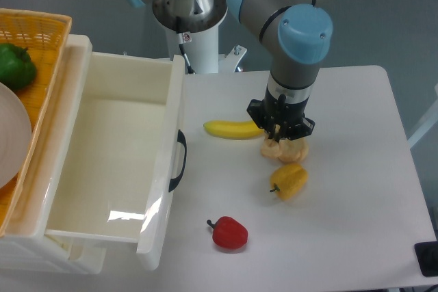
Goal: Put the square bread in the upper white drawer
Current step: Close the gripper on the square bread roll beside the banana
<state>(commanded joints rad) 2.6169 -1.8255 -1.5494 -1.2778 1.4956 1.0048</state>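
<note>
Hanging straight down over the square bread [284, 150], pincer [279, 136] with fingertips well above the bread's top; whether spread or pressed together, impossible to tell from this angle. Bread sitting on the white worktop [356, 189], right of centre, partly covered by the pincer. Lying just left of it and touching or nearly touching, a banana [231, 129]. Resting just below the bread, a yellow pepper [289, 181]. Lying nearer the front edge, well apart, a red pepper [228, 232]. Standing pulled open at the left, the upper white drawer [102, 162], black handle facing the worktop, nothing showing inside. Sitting at far left, an orange basket [48, 39] holding a green pepper [15, 65] and a white plate [12, 135].
</note>
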